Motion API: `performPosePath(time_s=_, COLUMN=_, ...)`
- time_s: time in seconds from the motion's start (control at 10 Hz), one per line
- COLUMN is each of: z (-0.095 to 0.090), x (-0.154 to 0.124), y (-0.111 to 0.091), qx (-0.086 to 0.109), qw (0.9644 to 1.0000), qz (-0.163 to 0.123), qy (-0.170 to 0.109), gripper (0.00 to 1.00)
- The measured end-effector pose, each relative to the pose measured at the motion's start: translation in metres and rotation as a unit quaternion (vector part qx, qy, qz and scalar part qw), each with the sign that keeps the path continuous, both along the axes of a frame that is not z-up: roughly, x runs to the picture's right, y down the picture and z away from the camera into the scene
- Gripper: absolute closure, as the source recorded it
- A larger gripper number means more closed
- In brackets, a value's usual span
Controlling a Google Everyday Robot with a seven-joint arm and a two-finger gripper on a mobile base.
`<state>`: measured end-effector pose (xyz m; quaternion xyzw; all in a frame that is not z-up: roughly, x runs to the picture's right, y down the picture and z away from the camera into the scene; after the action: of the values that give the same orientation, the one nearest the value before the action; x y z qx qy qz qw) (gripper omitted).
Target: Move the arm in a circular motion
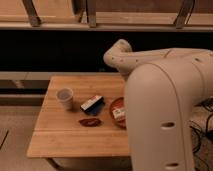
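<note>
The cream-white arm [165,100] fills the right foreground. Its elbow bends above the desk's far edge. The gripper is hidden from view.

cup [64,97] left of box [92,104]

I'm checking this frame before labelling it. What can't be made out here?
- Gripper: not in the camera view; the arm fills the right side and none of its tip shows.
- Red plate: its right part is hidden behind the arm.
- Item on the plate: too blurred to identify.
- Table: its right end is covered by the arm.
</note>
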<state>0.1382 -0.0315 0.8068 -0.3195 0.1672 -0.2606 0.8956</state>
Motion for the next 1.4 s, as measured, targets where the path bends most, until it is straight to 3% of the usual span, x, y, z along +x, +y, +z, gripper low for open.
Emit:
performPosePath(time_s=0.2, z=0.01, x=-0.051, y=-0.005, qx=-0.007, qw=0.9986, qz=-0.04, qy=-0.036, gripper=0.2)
performPosePath(time_s=0.3, z=0.012, x=-0.07, y=0.006, qx=-0.021, qw=0.9967, qz=-0.058, qy=-0.052, gripper=0.2)
performPosePath(time_s=0.4, z=0.012, x=-0.071, y=0.027, qx=-0.042, qw=0.9954, qz=-0.064, qy=-0.057, gripper=0.2)
performPosePath(time_s=0.5, z=0.007, x=-0.05, y=0.042, qx=-0.053, qw=0.9962, qz=-0.053, qy=-0.044, gripper=0.2)
performPosePath(time_s=0.7, z=-0.008, x=0.018, y=0.049, qx=-0.045, qw=0.999, qz=0.003, qy=0.009, gripper=0.2)
performPosePath(time_s=0.8, z=-0.015, x=0.048, y=0.038, qx=-0.028, qw=0.9986, qz=0.031, qy=0.034, gripper=0.2)
performPosePath(time_s=0.9, z=-0.018, x=0.061, y=0.024, qx=-0.012, qw=0.9979, qz=0.045, qy=0.045, gripper=0.2)
performPosePath(time_s=1.0, z=-0.019, x=0.059, y=-0.004, qx=0.015, qw=0.9976, qz=0.05, qy=0.046, gripper=0.2)
performPosePath(time_s=1.2, z=-0.014, x=0.008, y=-0.043, qx=0.042, qw=0.9989, qz=0.022, qy=0.006, gripper=0.2)
performPosePath(time_s=1.4, z=-0.013, x=-0.089, y=-0.059, qx=0.05, qw=0.9953, qz=-0.036, qy=-0.075, gripper=0.2)
